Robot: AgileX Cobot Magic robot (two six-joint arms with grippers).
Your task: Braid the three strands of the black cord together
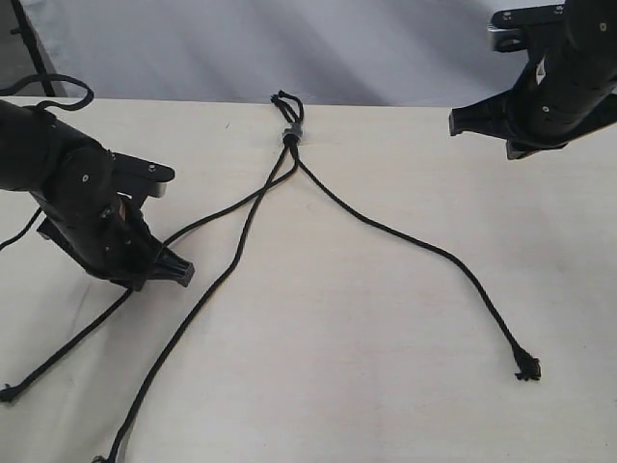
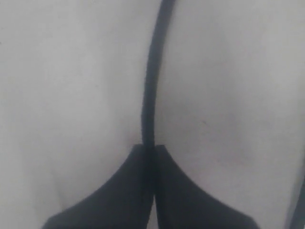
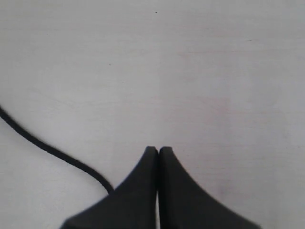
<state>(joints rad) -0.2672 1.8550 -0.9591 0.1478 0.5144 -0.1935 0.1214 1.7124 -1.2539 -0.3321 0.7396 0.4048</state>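
Note:
The black cord lies spread on the table from its knot [image 1: 289, 136], with a short loop [image 1: 285, 101] at the far edge. The left strand [image 1: 222, 210] runs to my left gripper [image 1: 178, 273], which is low at the table and shut on it. In the left wrist view this strand [image 2: 150, 86] comes straight out from between the closed fingertips of the left gripper [image 2: 148, 145]. The middle strand [image 1: 222, 280] runs to the front edge. The right strand [image 1: 415, 241] ends in a knotted tip [image 1: 527, 367]. My right gripper [image 1: 458, 122] hangs shut and empty above the far right; in its wrist view a strand [image 3: 47, 148] passes beside the right gripper [image 3: 158, 149].
The pale table [image 1: 366, 367] ends at a grey backdrop [image 1: 289, 48] behind the loop. A glossy arm cable [image 1: 58, 87] loops above the left arm. The left strand's tip [image 1: 10, 393] lies near the table's left front.

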